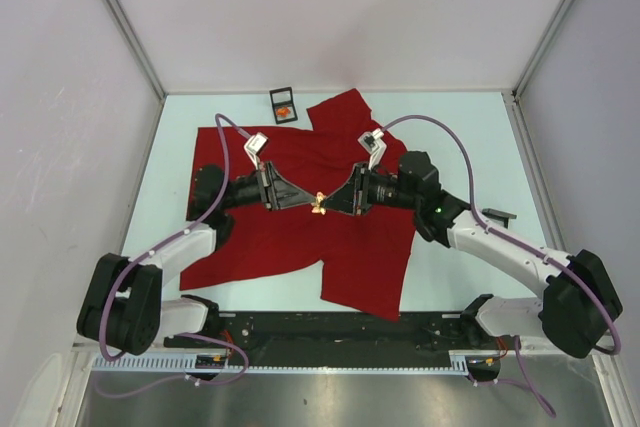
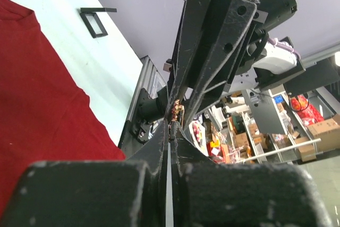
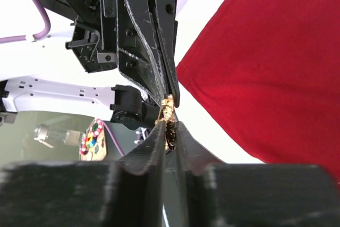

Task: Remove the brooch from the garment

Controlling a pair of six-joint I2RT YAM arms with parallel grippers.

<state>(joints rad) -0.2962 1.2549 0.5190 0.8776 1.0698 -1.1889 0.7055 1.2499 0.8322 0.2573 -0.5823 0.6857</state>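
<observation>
Brooch over mid-shirt, between meeting tips: left gripper at its 9 o'clock, fingers together and touching it, right gripper at 3 o'clock, fingers pinched on it.

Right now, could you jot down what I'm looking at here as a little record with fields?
Garment: red T-shirt, spread out flat
Brooch: small gold brooch, above the shirt's middle, with no cloth showing on it in the wrist views
Left gripper: shut, tips meeting the brooch
Right gripper: closed on the brooch, tip to tip with the left one
Far edge: small black box with something orange inside
</observation>
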